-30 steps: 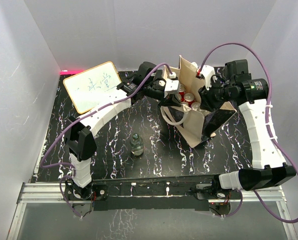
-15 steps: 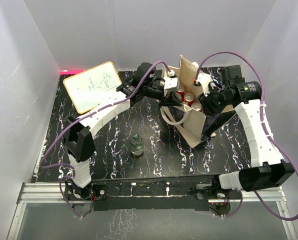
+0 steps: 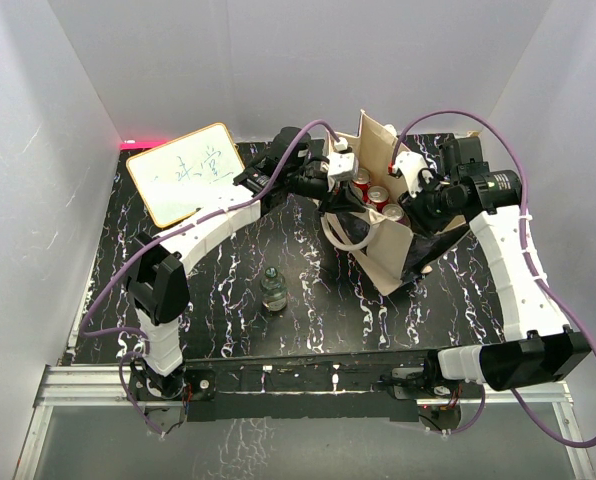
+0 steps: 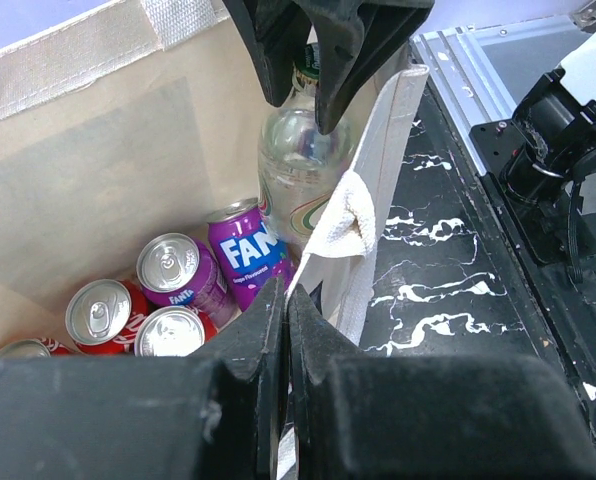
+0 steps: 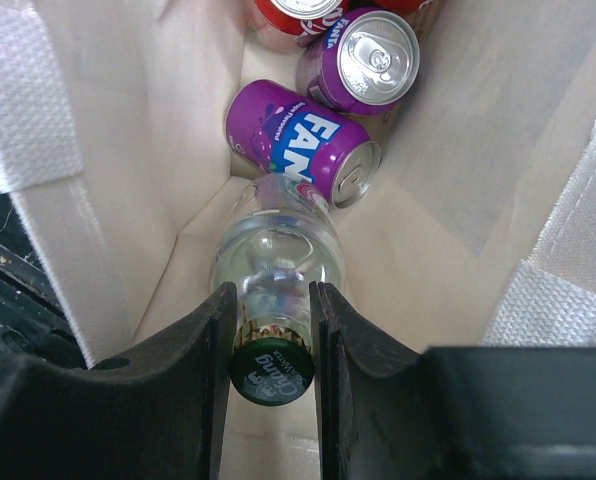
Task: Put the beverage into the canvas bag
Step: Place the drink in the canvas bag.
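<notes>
Moved: over the last second the right arm has swung in from the bench's right side, so its wrist now sits over the bag mouth; the left arm, bag and loose bottle lie as before.
Right gripper: pinching the neck of a clear bottle just under its green cap, base pointing down. Holding it high on the neck lets the body go in first.
Bottle position: already below the rim of the canvas bag, near one corner, just above a purple can lying on its side. It is not yet released.
Left gripper: pressed together on the bag's near rim, apparently to keep the soft mouth pulled open and the bag upright.
Bag contents: purple and red cans stand together at the bottom.
Bag place: on the bench, far right of centre, between both arms.
Still outside: a second bottle stands alone, well apart from the bag.
Also there: a whiteboard at far left.
Next, likely: lower a little further, then let go.
</notes>
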Tool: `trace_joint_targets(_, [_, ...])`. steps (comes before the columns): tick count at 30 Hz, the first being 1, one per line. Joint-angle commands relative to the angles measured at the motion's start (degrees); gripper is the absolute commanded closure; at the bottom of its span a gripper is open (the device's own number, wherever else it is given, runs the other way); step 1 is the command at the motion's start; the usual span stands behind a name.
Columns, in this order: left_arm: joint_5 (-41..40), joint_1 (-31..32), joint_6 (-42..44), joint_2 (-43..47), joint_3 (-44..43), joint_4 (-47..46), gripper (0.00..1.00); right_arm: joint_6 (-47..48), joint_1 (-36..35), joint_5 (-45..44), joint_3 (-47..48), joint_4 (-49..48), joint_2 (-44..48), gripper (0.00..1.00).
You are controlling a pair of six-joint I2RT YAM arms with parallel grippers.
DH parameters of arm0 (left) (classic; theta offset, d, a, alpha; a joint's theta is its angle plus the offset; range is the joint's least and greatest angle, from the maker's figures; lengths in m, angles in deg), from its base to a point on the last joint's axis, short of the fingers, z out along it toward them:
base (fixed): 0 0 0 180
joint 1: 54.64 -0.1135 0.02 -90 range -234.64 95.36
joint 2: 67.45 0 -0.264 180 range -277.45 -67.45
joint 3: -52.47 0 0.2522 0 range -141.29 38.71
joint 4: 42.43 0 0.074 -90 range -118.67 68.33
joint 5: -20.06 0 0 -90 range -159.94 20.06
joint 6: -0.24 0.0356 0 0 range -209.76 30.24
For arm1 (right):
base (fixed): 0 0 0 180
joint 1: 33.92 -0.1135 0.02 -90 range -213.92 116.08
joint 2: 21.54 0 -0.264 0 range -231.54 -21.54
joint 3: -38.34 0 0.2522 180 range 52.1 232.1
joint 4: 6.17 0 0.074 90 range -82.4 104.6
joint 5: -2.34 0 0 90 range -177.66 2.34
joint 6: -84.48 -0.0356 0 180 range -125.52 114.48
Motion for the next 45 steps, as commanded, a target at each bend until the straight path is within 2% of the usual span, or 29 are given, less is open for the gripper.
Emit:
trace_joint_targets(1, [2.57,-2.87,-3.03,7.34,-0.52,-7.94,1.00,-0.72,0.83,-9.79,-2.76,0.91,0.30,0.92])
trace_joint_targets(12, [1.32,-2.98,-7.28,8.10,1.49,-12.20,1.00,-6.80,-0.21,-8.61,-10.46,-7.00,1.63,0.92])
trace_joint_targets(19, [0.64,-3.01,-7.86,8.46,2.41,-12.86,1.00,-5.88,-0.74,-10.70,-20.35,-14.83,9.19,0.92])
trace_joint_targets(26, [0.81,-3.01,-7.69,8.95,3.65,-13.11,1.00,-4.43,-0.69,-13.63,-26.11,-16.25,11.40,0.92])
trace_joint_targets(36, [1.68,-3.62,-13.84,8.45,0.90,-16.13,1.00,-9.31,-0.75,-9.86,-20.99,-16.24,3.11,0.92])
trace_joint_targets(45, [6.23,-4.19,-13.58,8.27,-0.32,-14.53,1.00,-6.94,-0.58,-7.81,-21.31,-16.45,3.09,0.92])
